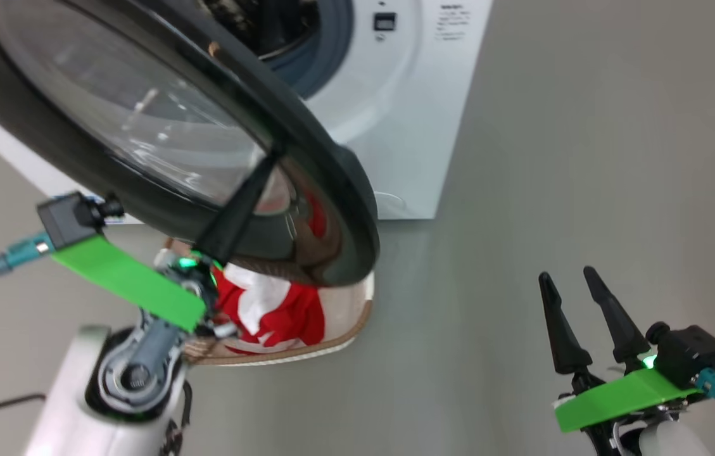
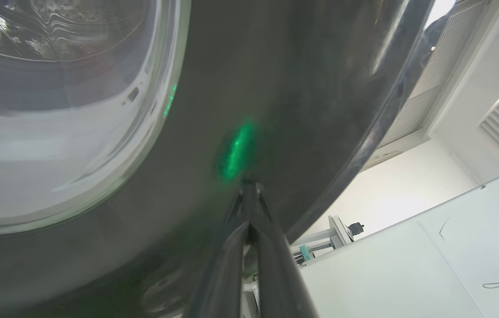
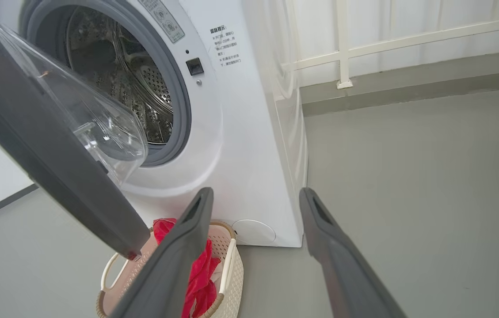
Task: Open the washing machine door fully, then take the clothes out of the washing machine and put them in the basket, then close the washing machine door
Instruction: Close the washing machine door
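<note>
Closest in, the left end effector had its two dark fingers pinched together on nothing, tips set against the glossy black rim of the washing machine door. Well off to the right of the door, the right end effector hung over the bare grey floor with its fingers spread wide and empty.

Directly beneath the door's lower edge sat the basket, cream perforated plastic with rounded corners and a brown woven-look rim. The clothes lay heaped inside it, soft crumpled red fabric with white panels.

Beyond the door stood the washing machine, a smooth white box with a grey rubber ring around the mouth. Its perforated steel drum looked empty as far as could be seen.

By that layout, the opening and unloading appeared done, and only the closing was left. The door stood swung out at an angle, its clear bulging glass bowl facing the mouth, so the pinched fingers on the rim seemed placed to push it shut.
</note>
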`<state>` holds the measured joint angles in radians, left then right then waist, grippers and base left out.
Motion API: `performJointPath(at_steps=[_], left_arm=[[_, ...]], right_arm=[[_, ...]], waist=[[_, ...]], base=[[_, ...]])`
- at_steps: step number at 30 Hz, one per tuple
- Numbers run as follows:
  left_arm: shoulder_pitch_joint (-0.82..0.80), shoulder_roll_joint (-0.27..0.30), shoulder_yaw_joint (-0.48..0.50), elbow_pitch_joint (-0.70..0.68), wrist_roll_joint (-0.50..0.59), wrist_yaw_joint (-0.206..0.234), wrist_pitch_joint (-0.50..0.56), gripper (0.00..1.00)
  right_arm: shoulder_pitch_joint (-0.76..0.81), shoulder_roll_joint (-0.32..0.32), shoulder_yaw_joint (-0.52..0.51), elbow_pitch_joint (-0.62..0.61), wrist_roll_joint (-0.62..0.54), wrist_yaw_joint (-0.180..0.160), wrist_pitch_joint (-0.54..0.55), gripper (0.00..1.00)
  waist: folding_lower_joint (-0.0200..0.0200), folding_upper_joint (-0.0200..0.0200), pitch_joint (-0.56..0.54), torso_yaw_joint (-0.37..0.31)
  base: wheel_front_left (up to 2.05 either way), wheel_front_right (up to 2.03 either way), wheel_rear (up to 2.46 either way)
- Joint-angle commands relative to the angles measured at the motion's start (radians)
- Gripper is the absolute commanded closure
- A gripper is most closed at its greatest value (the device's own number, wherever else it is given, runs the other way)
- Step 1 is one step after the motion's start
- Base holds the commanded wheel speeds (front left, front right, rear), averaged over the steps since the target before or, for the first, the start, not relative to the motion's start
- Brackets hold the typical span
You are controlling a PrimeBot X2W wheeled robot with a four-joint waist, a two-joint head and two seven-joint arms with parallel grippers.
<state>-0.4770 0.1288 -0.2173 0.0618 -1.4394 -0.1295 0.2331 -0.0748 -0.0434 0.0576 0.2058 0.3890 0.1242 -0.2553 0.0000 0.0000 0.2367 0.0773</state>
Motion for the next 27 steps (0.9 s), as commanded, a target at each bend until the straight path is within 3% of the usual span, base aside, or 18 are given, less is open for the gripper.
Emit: performJointPath(at_steps=[1,14,27], left_arm=[[-0.063,0.032,0.028,0.001,0.003,-0.001,-0.031,1.00],[-0.224,0.133,-0.055,0.152,0.020,-0.001,-0.195,1.00],[-0.122,0.201,-0.185,0.196,-0.021,-0.001,-0.351,1.00]], right_arm=[[-0.036,-0.007,0.026,-0.029,0.019,0.007,-0.006,0.00],[-0.046,-0.007,0.042,-0.035,0.049,0.007,-0.006,0.00],[-0.012,-0.007,0.029,-0.018,0.021,0.007,-0.006,0.00]], waist=[[0.0000,0.0000,0.054,-0.066],[0.0000,0.0000,0.078,-0.153],[0.0000,0.0000,-0.003,-0.105]], base=[[0.00,0.00,0.00],[0.00,0.00,0.00],[0.00,0.00,0.00]])
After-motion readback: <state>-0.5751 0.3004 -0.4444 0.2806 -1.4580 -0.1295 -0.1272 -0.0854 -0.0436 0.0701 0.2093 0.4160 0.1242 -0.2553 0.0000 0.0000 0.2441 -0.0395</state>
